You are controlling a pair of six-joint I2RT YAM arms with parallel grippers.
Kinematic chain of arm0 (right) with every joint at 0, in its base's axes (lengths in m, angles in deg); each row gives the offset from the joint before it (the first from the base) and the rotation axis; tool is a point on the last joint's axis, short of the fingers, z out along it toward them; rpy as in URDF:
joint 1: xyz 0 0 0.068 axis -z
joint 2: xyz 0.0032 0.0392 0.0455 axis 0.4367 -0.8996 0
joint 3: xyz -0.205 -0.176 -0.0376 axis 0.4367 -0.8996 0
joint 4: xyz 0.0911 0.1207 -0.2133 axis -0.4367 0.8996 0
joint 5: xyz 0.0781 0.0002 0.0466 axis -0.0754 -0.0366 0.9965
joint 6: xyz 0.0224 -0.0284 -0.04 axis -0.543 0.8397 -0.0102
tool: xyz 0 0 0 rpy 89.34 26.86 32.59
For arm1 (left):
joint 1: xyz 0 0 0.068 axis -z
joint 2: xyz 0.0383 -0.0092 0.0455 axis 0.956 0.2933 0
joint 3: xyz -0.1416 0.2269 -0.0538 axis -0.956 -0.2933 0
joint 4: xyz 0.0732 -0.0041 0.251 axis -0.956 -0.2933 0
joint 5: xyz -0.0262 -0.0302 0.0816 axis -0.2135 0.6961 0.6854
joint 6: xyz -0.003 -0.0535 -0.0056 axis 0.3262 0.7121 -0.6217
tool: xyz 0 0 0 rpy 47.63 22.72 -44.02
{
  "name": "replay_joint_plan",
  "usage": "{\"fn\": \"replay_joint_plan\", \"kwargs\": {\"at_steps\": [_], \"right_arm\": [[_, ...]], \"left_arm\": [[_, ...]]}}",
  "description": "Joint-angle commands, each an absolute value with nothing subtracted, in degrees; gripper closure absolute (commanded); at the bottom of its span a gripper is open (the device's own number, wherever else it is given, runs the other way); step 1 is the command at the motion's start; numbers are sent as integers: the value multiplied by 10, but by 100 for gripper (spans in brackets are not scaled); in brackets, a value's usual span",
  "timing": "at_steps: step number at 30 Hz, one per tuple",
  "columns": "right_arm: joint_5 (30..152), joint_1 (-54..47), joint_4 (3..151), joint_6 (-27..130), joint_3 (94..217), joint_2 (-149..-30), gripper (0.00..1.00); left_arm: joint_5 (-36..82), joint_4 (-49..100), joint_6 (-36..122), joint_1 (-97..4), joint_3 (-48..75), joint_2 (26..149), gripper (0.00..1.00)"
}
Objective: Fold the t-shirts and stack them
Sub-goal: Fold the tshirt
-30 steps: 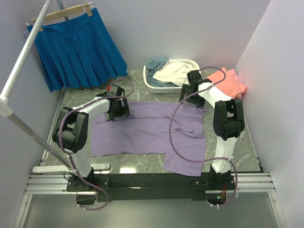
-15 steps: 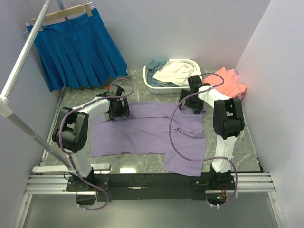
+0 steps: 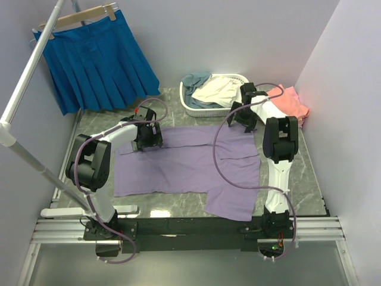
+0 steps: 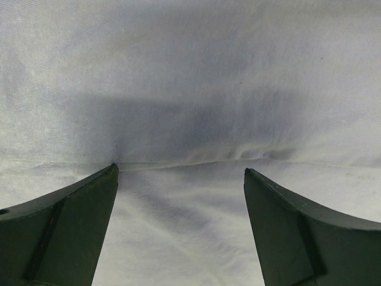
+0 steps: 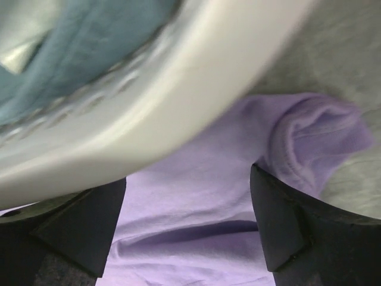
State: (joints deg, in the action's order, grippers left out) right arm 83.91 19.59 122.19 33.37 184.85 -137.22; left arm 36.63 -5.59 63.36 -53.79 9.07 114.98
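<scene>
A large lavender t-shirt [image 3: 184, 164] lies spread flat in the middle of the table. My left gripper [image 3: 147, 138] [image 4: 181, 173] is open, low over the shirt's left part, at a crease, with flat cloth [image 4: 190, 89] between its fingers [image 4: 65, 226]. My right gripper [image 3: 243, 117] [image 5: 187, 179] is open over the shirt's far right corner [image 5: 202, 196], close under the basket's rim [image 5: 149, 101]. Coral-pink t-shirts [image 3: 292, 102] lie folded at the back right. Cream-white [image 3: 217, 90] and grey-blue [image 3: 195, 80] t-shirts fill the basket.
The white lattice basket [image 3: 205, 111] stands at the back centre, right behind my right gripper. A blue pleated skirt [image 3: 98, 62] hangs on a hanger at the back left, from a metal rail [image 3: 30, 77]. Walls close in left, right and behind.
My right arm has shifted, and its gripper has come down onto the shirt's far right corner by the basket, its jaws slightly narrower. The left arm has stayed put.
</scene>
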Motion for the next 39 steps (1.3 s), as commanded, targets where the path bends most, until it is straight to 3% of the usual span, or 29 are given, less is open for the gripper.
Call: {"fn": "replay_joint_plan", "kwargs": {"at_steps": [1,3,8,12,16,22,33,39], "right_arm": [[802,218,1242,338,1891,-1402,9],[798,222,1242,346,1903,-1405,1],[789,225,1219,381,1901,-1391,0],[740,205,1106,398,1749,-1207,0],[788,197,1001,393,1572,-1033,0],[982,192,1041,330,1409,-909,0],[833,17,1137,129,1162,-601,0],[817,-49,1170,49,1090,-527,1]], "left_arm": [[372,-48,621,-541,96,1138,8],[374,-48,621,-541,96,1137,8],[389,-37,626,-541,86,1111,8],[414,-18,631,-541,70,1051,2],[434,-19,650,-541,40,940,1],[422,-71,731,-540,-65,824,0],[428,-117,876,-483,-198,693,1],[441,-144,917,-457,-234,669,0]]}}
